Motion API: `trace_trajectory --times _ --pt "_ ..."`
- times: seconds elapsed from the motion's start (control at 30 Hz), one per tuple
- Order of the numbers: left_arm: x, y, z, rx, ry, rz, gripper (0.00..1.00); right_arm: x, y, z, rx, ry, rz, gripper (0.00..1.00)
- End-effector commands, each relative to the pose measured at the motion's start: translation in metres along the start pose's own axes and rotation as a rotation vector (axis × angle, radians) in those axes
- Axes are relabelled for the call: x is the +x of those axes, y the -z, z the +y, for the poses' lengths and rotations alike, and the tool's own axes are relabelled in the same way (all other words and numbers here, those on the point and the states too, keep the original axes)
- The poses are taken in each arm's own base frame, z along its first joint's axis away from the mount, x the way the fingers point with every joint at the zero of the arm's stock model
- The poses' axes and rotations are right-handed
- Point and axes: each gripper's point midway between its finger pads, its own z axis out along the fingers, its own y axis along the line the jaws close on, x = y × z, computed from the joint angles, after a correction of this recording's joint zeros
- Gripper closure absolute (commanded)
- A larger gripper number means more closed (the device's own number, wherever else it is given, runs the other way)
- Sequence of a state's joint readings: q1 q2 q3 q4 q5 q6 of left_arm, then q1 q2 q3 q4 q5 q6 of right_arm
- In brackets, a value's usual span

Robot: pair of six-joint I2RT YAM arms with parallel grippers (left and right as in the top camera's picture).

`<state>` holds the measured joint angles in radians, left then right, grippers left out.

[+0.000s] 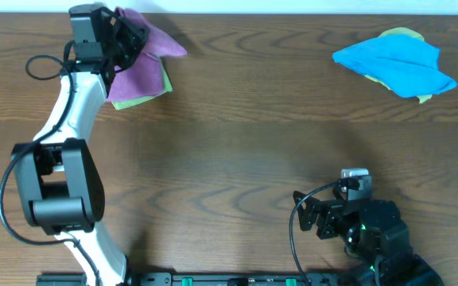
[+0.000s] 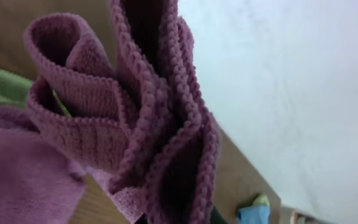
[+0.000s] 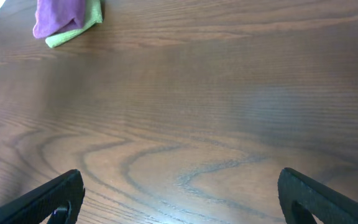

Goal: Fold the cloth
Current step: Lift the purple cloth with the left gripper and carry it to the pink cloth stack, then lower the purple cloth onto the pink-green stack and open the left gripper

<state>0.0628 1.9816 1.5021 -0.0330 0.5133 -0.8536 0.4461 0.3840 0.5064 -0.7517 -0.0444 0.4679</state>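
Seeing left gripper out at the far-left end of the table, clamped fully closed on the cloth. Confirming on the left wrist view: purple pile bunched into several upright folds right at the lens, ribbed hems stacked side by side, all gathered down toward the jaws at the bottom edge. Can't make out the fingers there, only dark slivers under the fabric. Can't tell how much of the cloth is off the table either. From overhead, reading the pinched end under the gripper and the rest draped toward the near side over a green cloth. Touching it, purple on top, green poking out along the near and right edges.

Seeing right gripper at the near-right, close to its own base, well apart from that pile. Reading its fingers as spread wide with nothing between them, only bare wood below. Aimed across the table at the purple and green pile, small in the top-left corner of that wrist view.

Also noting a blue cloth at the far right, crumpled, lying on a second green cloth that peeks out at its far and near-right edges. Well apart from the cloth. Catching the blue one too in the bottom-right corner of the left wrist view, past the folds, with a white wall behind.
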Motion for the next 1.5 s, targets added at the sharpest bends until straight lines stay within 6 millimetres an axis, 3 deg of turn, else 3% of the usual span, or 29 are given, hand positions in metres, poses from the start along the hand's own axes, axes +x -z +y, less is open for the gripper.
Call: trace_trajectory --times 0.0,0.2,0.6,0.7,0.93,1.03,1.47 --pt "-0.003 0.003 -0.012 0.032 -0.086 0.015 0.94 -0.001 0.0 -0.004 0.016 -0.023 -0.01 0.01" --pt "-0.004 0.007 0.003 -0.013 -0.11 0.029 0.94 -0.001 0.0 -0.004 0.016 -0.023 -0.01 0.01" --pt "-0.031 0.028 -0.004 0.053 -0.094 0.017 0.94 -0.001 0.0 -0.004 0.016 -0.023 -0.01 0.01" --pt "-0.04 0.033 -0.014 0.075 -0.105 0.002 0.94 -0.001 0.0 -0.004 0.016 -0.023 -0.01 0.01" --pt "-0.059 0.047 -0.058 0.159 -0.141 -0.036 0.94 -0.001 0.0 -0.004 0.016 -0.023 -0.01 0.01" --pt "-0.056 0.048 -0.059 0.158 -0.125 -0.015 0.94 -0.001 0.0 -0.004 0.016 -0.023 -0.01 0.01" --pt "-0.017 0.05 -0.022 0.023 -0.136 0.142 0.94 -0.001 0.0 -0.004 0.016 -0.023 -0.01 0.01"
